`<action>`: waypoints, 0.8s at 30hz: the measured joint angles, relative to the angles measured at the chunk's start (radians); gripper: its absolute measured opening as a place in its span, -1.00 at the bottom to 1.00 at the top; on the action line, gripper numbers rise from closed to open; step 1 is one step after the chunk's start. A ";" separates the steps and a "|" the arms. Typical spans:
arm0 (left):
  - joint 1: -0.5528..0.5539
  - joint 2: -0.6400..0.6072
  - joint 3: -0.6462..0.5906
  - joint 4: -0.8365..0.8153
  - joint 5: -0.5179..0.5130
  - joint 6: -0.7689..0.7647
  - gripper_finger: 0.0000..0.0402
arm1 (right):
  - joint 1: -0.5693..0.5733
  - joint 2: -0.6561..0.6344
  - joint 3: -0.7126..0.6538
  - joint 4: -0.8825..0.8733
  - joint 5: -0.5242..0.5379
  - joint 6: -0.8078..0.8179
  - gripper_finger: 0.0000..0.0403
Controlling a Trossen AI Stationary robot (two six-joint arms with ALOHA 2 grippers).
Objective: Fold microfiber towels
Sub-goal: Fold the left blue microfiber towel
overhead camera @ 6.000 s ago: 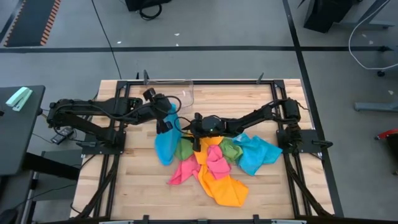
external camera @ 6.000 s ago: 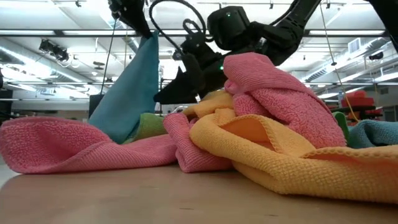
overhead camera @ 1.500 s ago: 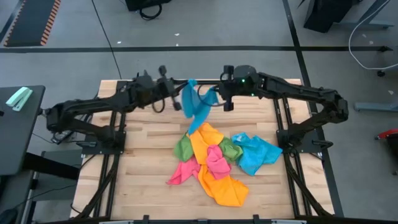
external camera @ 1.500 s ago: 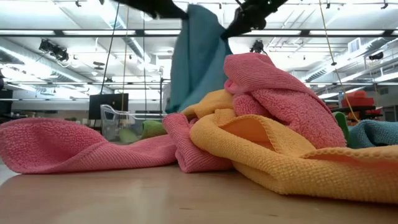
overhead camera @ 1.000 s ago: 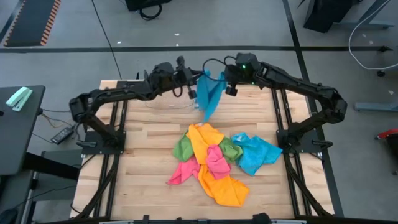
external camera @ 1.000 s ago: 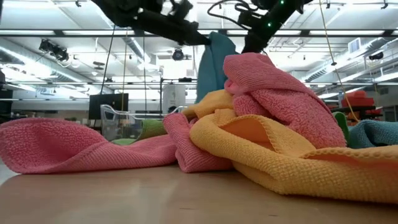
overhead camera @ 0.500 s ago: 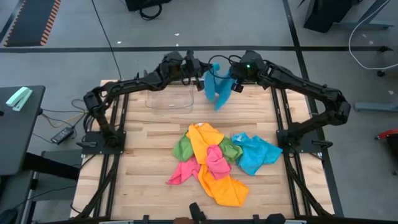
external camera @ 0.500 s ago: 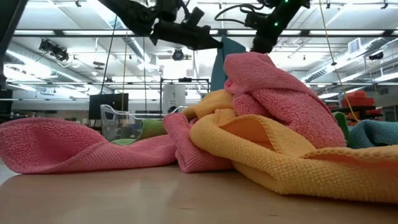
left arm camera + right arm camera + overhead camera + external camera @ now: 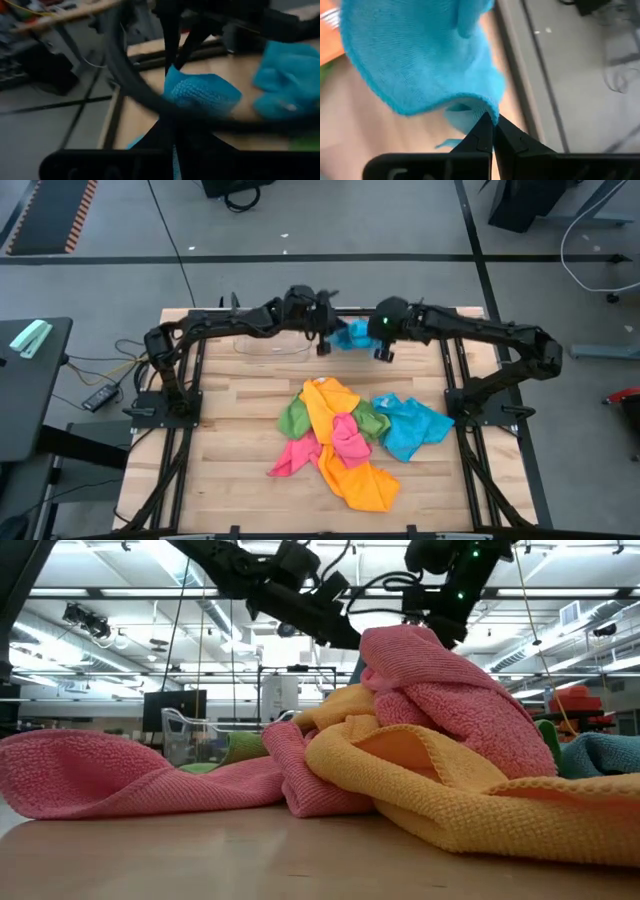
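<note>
Two-arm towel fold, lowering phase. The left pincer [image 9: 326,338] and the right pincer [image 9: 383,345] are each clamped on an edge of one blue towel [image 9: 354,334], which is held between them at the far edge of the tabletop [image 9: 240,420], just beside the clear plastic bin [image 9: 272,344] and beyond the towel pile [image 9: 345,440]. In the right wrist view the right pincer's dark fingers [image 9: 488,131] are pressed together on the towel's hem; the left wrist view shows the left pincer [image 9: 174,145] likewise closed on blue cloth.

Change: a second and a half earlier the blue towel hung high and long between the pincers; since then both arms have begun to bring it back toward the pile and down, so that it now appears as a short, bunched band. Whether it already touches the wood cannot be told.

Judged meaning: the towel has been separated from the pile and is about to be laid out for folding. The pile of pink, orange, green and blue towels lies unfolded at the tabletop's centre.
</note>
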 joint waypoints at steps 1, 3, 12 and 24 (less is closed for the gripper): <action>-0.011 -0.002 0.000 -0.025 0.000 0.000 -0.91 | 0.021 0.000 -0.017 0.001 -0.004 0.010 -0.95; -0.031 -0.004 0.001 -0.091 0.000 0.000 -0.88 | 0.062 0.000 -0.053 0.003 -0.019 0.033 -0.95; -0.128 -0.007 0.000 -0.315 -0.001 0.041 -0.93 | 0.261 -0.001 -0.193 0.051 -0.249 0.074 -0.95; -0.269 -0.010 0.000 -0.483 -0.001 0.033 -0.89 | 0.418 0.000 -0.307 0.212 -0.363 0.212 -0.72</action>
